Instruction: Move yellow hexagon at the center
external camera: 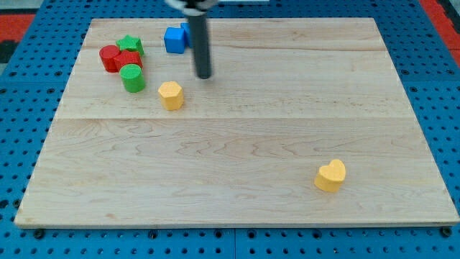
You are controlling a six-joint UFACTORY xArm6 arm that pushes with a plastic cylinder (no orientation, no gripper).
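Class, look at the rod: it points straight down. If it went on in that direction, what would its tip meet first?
My tip would meet only the bare wooden board. The nearest block, the yellow hexagon, sits apart toward the view's lower left, as far as depth shows.

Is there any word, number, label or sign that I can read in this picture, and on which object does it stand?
None: no text, number or sign is readable anywhere.
The wooden board, the yellow hexagon, the yellow heart, the other blocks and my tip are all plain.

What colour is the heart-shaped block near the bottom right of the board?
Yellow. The heart-shaped block shows clearly in the camera view, the only view.
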